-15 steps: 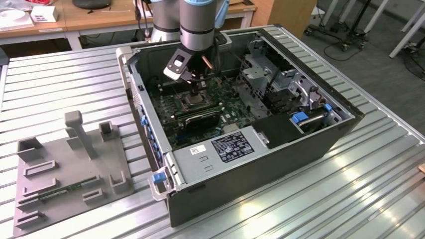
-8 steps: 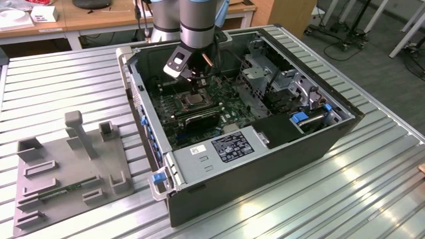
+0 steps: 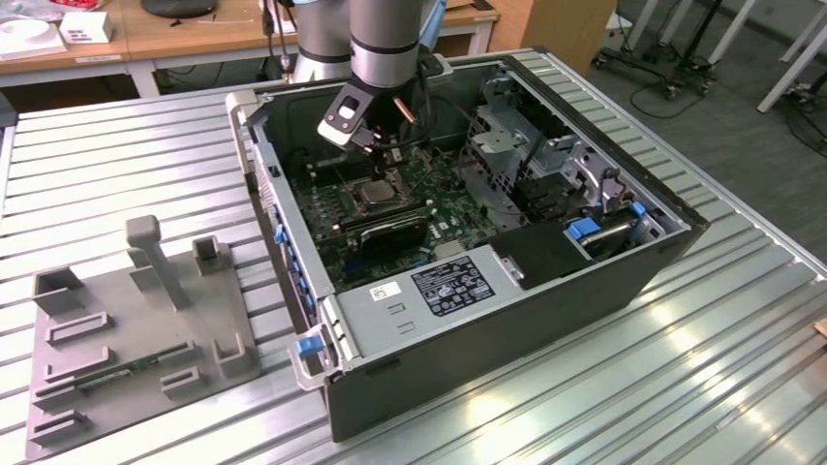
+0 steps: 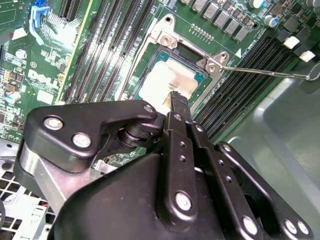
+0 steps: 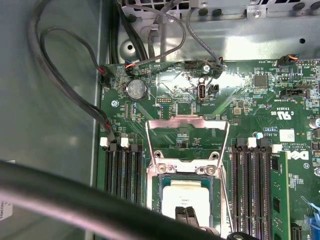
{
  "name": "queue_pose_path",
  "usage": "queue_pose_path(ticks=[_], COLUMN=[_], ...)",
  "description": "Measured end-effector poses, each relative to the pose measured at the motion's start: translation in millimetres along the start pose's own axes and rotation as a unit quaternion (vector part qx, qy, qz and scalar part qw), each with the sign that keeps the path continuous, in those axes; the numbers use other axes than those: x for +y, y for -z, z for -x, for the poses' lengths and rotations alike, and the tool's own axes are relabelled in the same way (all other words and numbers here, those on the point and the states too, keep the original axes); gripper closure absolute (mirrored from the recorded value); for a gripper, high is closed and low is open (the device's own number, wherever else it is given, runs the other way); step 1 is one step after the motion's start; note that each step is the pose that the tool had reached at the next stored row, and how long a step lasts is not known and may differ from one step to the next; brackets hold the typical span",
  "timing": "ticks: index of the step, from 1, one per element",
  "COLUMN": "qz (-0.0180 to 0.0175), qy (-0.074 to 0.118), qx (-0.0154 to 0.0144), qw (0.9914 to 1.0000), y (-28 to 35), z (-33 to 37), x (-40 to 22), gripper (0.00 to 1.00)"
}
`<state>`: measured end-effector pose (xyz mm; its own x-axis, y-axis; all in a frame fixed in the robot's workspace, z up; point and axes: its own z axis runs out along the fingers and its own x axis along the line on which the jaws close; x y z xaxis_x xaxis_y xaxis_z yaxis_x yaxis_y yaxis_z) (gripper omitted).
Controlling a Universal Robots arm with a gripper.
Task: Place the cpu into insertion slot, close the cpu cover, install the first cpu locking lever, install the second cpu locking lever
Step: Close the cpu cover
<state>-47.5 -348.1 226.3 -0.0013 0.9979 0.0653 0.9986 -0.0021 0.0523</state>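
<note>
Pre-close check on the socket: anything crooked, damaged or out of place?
Nothing stands out. The chip lies flat and square in the socket, its edges parallel to the rim. The cover is folded back open and looks straight. The hand, fingertips together, sits over the chip.

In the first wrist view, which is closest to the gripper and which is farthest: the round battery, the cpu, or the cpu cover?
1. The cpu: nearest, lying flat right under the tips of the gripper.
2. The cpu cover: next, flipped open just past the cpu.
3. The round battery: farthest, beyond the cover, near the edge of the green board.
</note>
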Motion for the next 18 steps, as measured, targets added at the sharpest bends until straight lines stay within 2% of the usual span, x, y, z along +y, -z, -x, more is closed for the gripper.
queue_pose_path(ticks=[18], qz=[0.0], qy=[0.0], qx=[0.0], qw=[1.0], y=[5.0], z=[-0.3], x=[0.3], gripper=[0.9])
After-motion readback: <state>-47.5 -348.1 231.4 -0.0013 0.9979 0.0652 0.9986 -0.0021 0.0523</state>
